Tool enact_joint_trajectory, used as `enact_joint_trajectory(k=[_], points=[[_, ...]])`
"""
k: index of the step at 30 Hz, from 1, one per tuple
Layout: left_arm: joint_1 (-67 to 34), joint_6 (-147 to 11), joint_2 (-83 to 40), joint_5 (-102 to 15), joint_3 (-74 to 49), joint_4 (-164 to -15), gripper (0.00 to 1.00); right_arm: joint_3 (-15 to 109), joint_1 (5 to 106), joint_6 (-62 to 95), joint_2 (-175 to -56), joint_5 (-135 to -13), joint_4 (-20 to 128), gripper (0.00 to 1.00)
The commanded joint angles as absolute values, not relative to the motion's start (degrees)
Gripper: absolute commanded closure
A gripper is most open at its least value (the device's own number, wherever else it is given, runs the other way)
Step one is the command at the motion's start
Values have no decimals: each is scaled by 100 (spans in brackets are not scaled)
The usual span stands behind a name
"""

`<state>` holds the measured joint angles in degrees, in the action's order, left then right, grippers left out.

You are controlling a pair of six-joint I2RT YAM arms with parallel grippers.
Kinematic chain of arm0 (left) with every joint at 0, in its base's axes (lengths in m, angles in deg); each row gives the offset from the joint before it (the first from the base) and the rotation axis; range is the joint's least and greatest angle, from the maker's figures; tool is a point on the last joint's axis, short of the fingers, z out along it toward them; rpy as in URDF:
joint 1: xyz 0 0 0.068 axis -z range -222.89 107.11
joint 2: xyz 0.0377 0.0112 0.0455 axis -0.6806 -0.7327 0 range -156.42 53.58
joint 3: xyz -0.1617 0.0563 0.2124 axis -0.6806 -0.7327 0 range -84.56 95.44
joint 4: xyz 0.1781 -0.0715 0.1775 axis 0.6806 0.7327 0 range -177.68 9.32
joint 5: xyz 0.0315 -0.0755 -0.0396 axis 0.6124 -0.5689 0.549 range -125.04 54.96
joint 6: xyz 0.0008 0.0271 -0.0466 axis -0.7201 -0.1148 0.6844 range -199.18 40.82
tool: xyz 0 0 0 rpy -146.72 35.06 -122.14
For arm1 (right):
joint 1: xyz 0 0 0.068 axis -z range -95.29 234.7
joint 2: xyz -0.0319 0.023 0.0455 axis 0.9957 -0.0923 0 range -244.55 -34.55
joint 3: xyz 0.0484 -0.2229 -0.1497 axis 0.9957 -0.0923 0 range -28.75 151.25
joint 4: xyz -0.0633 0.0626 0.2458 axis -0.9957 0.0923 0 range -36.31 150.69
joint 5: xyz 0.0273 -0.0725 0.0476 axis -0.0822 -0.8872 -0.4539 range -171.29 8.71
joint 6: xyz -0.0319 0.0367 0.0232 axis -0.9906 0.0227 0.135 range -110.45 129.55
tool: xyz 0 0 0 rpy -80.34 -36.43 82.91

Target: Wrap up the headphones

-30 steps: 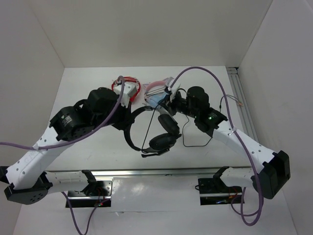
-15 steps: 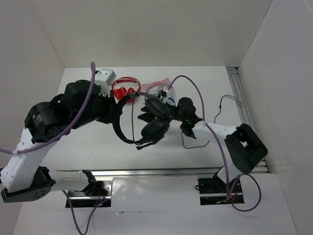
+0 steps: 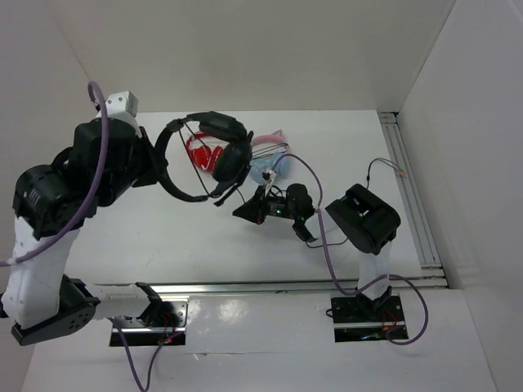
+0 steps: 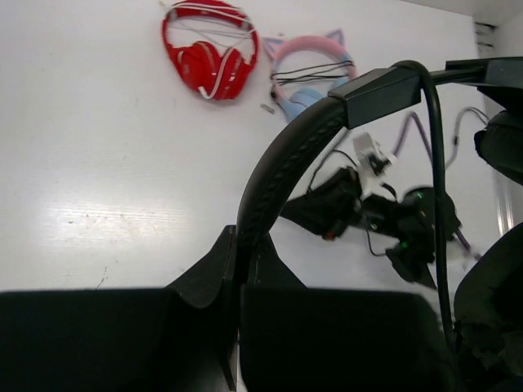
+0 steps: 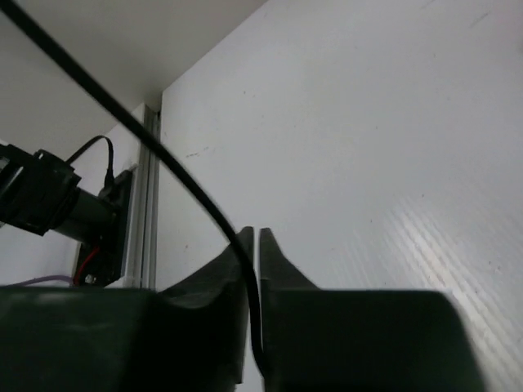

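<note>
Left arm is up high on the left side, elbow bent, wrist reaching toward table centre. Left gripper is clamped on the headband of the headphones; the band sits right between the fingers and arcs up and away from them in the left wrist view. The headset hangs in the air clear of the table, earcups on the far side from the fingers, above the red headphones and near the cat-ear headphones. Right arm is folded low, forearm near the table, wrist pointing left. Right gripper is pinched nearly closed on the cable, which comes in from upper left and drops into the slit between the fingertips. Right gripper sits below and right of the earcups, not touching them.
</note>
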<state>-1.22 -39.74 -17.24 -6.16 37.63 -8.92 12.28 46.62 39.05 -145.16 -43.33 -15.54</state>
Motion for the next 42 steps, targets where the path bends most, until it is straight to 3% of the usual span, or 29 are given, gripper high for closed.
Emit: enact_joint_trajectory(k=[1,3,5,8,9,10,15,23,29,34,38,42], points=[[-806,-3874,-1998,-645,3551,-1665,100,862,4542,3996,-14372,-4367,-2638,94],[-1228,-3927,-2112,-927,3271,-2069,100,650,4403,3855,-14161,-4498,-2480,100],[-1826,-3928,-2296,-1113,3155,-2272,100,291,4270,3855,-13628,-4682,-2427,100],[-2398,-3805,-2437,-1000,2813,-2658,100,297,3639,3760,-12670,-5612,-869,100],[-2504,-3691,-2438,-999,2742,-2711,100,428,3332,3306,-11927,-6650,591,100],[-2731,-3629,-2533,-947,2611,-2764,100,569,2659,3128,-11632,-7139,1128,100],[-3190,-3629,-2850,-718,1987,-2932,100,1228,1695,2941,-10173,-8540,2844,100],[-2875,-3908,-2974,-665,302,-3221,100,3249,1202,1564,-10178,-9963,5569,100],[-2417,-4287,-2438,-902,-553,-3459,100,4814,1965,-88,-10952,-10983,7554,100],[-1890,-4595,-2192,-902,-783,-3459,100,5140,2019,-933,-11058,-11792,7638,100],[-1442,-4955,-1946,-1410,-905,-3389,100,4570,2151,-1890,-10856,-12495,6420,100],[-1003,-5508,-1665,-2131,-959,-3310,100,4077,2790,-2156,-10681,-12306,5451,100]])
